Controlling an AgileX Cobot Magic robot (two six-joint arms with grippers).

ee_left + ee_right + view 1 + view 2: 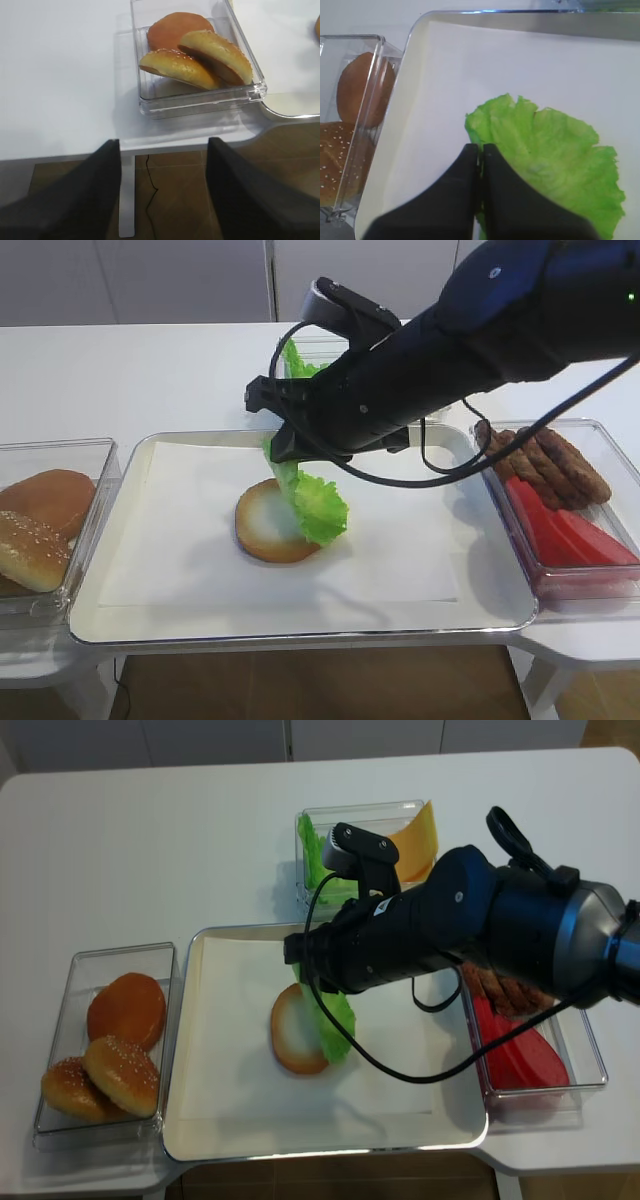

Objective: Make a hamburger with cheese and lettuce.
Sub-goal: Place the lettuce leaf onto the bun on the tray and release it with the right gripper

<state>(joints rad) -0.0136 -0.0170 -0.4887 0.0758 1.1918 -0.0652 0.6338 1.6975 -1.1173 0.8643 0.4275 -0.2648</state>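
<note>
The lettuce, a bright green frilly leaf, hangs pinched in the right tool, its lower edge draping over the hamburger, a flat pale-faced bun half with golden rim. Both sit over white paper in a shallow glossy tray on the surface.

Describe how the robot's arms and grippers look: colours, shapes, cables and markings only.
The right arm is a bulky, rounded, glossy black body, with a small green light near its upper end in the front high view. Thin black cables loop loosely from it. A grey-black block sits on top near the wrist. The right gripper has flat matte black fingers. The left gripper shows two broad, dark grey-black fingers. No lettering is readable.
</note>
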